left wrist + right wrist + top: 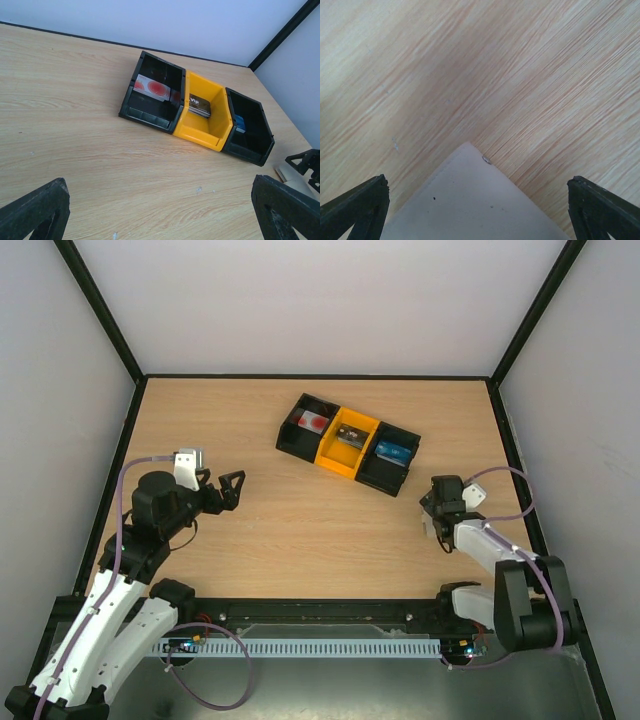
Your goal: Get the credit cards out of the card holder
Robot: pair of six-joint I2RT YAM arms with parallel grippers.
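While flat, card holder [470,202] between parted right jaws

**Black, yellow and pale wood**

Ahead of the black left claw [160,207], the tray [202,139] shows one yellow bin between two black ones. Left of the claw's line, the spotted card [152,88] is white with red discs. Right of the line, the VIP card [200,106] is dark with white lettering, and to the right sits the blue card [240,123]. The table [75,130] is pale wood, finely streaked. Between the black right claw's [479,207] fingers, the holder [470,192] is plain pale grey with a dark speck.
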